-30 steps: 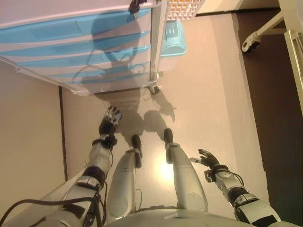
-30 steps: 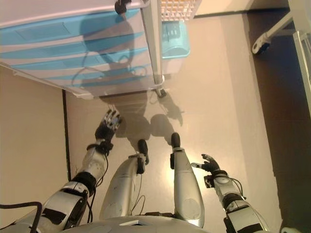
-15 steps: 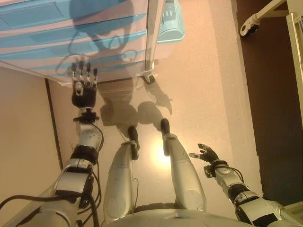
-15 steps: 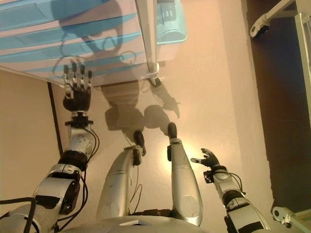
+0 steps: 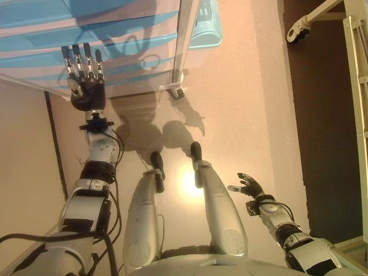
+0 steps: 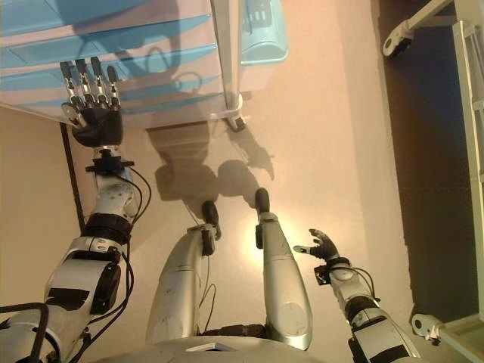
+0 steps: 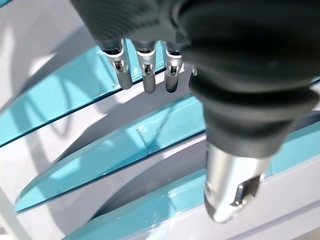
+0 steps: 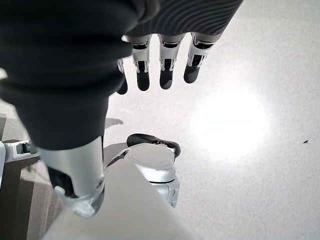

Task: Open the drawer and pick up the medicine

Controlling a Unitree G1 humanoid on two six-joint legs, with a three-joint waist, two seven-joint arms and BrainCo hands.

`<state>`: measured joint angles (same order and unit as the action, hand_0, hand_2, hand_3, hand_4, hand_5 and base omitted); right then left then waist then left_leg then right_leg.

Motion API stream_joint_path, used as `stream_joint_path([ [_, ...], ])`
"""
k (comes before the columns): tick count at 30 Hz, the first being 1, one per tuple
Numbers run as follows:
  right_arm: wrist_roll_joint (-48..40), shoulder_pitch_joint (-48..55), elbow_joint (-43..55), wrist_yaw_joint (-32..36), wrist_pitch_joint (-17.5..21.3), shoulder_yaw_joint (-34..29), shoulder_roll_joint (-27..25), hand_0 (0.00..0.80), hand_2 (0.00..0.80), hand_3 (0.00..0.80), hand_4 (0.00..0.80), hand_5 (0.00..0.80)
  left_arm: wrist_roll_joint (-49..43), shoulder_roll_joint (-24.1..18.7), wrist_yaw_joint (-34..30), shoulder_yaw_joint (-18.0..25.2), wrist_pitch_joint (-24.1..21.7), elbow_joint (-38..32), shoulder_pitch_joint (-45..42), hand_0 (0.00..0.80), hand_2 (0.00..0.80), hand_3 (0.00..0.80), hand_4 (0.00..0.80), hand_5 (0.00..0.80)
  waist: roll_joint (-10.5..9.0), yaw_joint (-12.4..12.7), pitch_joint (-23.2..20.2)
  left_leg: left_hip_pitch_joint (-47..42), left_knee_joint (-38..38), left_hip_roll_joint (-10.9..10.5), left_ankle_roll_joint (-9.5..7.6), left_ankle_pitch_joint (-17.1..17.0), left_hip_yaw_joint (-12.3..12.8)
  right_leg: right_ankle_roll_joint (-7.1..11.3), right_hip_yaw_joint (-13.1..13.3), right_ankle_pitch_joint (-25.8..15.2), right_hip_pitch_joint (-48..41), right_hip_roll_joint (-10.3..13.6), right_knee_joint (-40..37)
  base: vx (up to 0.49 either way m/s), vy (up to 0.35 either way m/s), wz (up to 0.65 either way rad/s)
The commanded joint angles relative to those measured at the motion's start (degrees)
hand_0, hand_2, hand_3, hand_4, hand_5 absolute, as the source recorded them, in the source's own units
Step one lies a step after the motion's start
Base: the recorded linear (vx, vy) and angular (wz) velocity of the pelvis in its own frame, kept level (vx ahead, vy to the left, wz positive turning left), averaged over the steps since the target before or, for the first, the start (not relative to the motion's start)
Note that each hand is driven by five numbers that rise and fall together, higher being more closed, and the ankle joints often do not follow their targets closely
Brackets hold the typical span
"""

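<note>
A white drawer unit (image 5: 144, 14) with several pale blue drawer fronts (image 5: 109, 37) stands on castors at the top of the eye views; all its drawers are shut. My left hand (image 5: 85, 86) is raised in front of the lower drawers, fingers straight and spread, holding nothing. In the left wrist view the fingers (image 7: 145, 70) hover close to a blue drawer front (image 7: 130, 145) without touching it. My right hand (image 5: 248, 187) hangs low at the right over the floor, fingers relaxed and empty. No medicine shows in any view.
A pale blue bin (image 5: 206, 26) sits on the floor right of the unit. A castor of the unit (image 5: 178, 93) rests on the beige floor. At the far right a white wheeled frame (image 5: 302, 29) stands on dark flooring.
My left hand has risen from near the floor to the front of the lower drawers, fingers still spread. The camera view has shifted. The right hand has stayed low.
</note>
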<state>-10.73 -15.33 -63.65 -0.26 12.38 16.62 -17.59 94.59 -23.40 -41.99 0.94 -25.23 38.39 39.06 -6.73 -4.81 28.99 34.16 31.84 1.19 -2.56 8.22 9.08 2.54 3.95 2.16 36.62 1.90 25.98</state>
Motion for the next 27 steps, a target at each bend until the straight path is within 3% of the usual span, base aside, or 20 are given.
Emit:
stream_joint_path([
  [1, -2.3, 5.2, 2.6, -0.8, 0.7, 1.5, -1.5, 0.000, 0.000, 0.000, 0.000, 0.000, -0.9, -3.0, 0.0, 1.0, -1.1, -2.9, 2.7, 0.000, 0.000, 0.000, 0.000, 0.000, 1.03, 0.5, -1.6, 0.5, 2.8, -3.2, -1.61, 6.3, 0.8, 0.14, -3.7, -2.4, -3.0, 0.0, -4.6, 0.002, -0.043, 0.02],
  [10, -3.8, 4.7, 4.0, -1.4, 0.0, 1.8, -0.6, 0.000, 0.000, 0.000, 0.000, 0.000, -3.5, -3.8, 10.6, -0.5, 5.0, 4.9, 1.3, 0.000, 0.000, 0.000, 0.000, 0.000, 0.47, 0.9, -0.8, 0.0, 2.9, -3.2, -1.65, 6.3, 0.5, 0.29, -4.4, -2.6, -4.2, 0.0, -5.1, 0.001, -0.041, 0.04],
  [15, -3.8, 4.2, 4.4, -1.4, -0.3, 1.9, -0.3, 0.000, 0.000, 0.000, 0.000, 0.000, -3.2, -3.5, 11.1, -0.5, 7.4, 9.7, 0.0, 0.000, 0.000, 0.000, 0.000, 0.000, 0.41, 1.0, -0.3, -0.2, 2.6, -3.0, -1.61, 6.1, 0.7, 0.21, -4.6, -2.4, -4.4, -0.1, -5.2, 0.000, 0.000, 0.00],
  [27, -3.9, 3.7, 4.2, -1.6, -1.1, 2.5, 0.2, 0.000, 0.000, 0.000, 0.000, 0.000, -0.4, -3.0, 9.4, 0.2, 7.8, 12.2, -0.5, 0.000, 0.000, 0.000, 0.000, 0.000, -0.09, 1.3, 0.1, -0.5, 2.9, -2.7, -1.66, 6.3, 0.7, 0.14, -5.0, -2.0, -4.7, -0.5, -4.3, 0.000, 0.000, 0.00],
])
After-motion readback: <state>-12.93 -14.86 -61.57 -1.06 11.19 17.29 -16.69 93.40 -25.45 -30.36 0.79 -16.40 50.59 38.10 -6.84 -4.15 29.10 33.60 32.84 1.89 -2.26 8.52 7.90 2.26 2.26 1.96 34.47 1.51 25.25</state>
